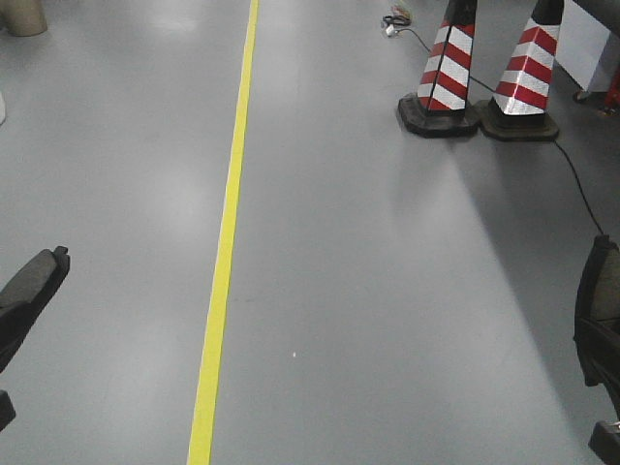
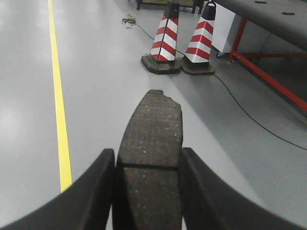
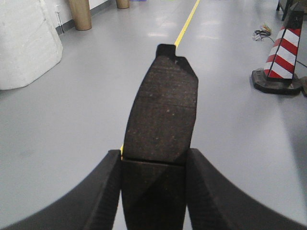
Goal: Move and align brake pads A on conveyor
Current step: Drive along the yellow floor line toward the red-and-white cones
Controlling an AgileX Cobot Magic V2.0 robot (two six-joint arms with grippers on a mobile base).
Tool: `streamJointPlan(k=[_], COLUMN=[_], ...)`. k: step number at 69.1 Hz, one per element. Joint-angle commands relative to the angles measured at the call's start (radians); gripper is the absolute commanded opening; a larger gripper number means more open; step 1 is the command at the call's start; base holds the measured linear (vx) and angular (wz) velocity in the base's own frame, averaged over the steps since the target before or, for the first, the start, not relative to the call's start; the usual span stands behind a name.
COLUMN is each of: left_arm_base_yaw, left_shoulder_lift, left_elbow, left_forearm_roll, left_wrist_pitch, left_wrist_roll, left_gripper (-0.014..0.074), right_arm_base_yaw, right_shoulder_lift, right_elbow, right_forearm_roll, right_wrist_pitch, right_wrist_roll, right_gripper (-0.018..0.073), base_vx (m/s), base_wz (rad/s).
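Our left tool [image 2: 146,191] and right tool [image 3: 153,191] each clamp a brake pad [image 2: 151,139] (conveyor [image 2: 268,12] far right); over bare floor [image 1: 387,291], a loosening grip drops one.

Left end effector [image 2: 147,191] and right end effector [image 3: 152,191] clamped.

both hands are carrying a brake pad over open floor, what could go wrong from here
1. Each brake pad sticks far out past the fingers: the left hand grips the left pad around its middle, as does the right hand with the right pad. A jolt could tilt one or drop it.
2. The cable and cones lie near the conveyor, a snag hazard.
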Motion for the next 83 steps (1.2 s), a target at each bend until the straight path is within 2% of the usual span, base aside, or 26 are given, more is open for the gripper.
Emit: streamJointPlan(k=[1, 83], left_arm_base_yaw=[-0.002, -0.002], left_shoulder_lift=[0.004, 0.004], left_elbow=[-0.031, -0.031], left_forearm_roll=[0.001, 0.001], left_wrist_pitch=[-0.1, -0.1], left_wrist_roll=[-0.001, -0.001], left_gripper=[0.0108, 0.0108], right_arm_base_yaw=[-0.002, -0.002], right_shoulder_lift=[0.003, 0.003], right_elbow=[-0.029, -0.029], right_forearm_roll=[-0.02, -0.02], right_wrist_pitch=[-0.095, -0.095], right_wrist_roll=[-0.005, -0.005], right_gripper=[0.0003, 0.0003], base_vx=[0.56, 0.58], base_wz=[-0.01, -0.01])
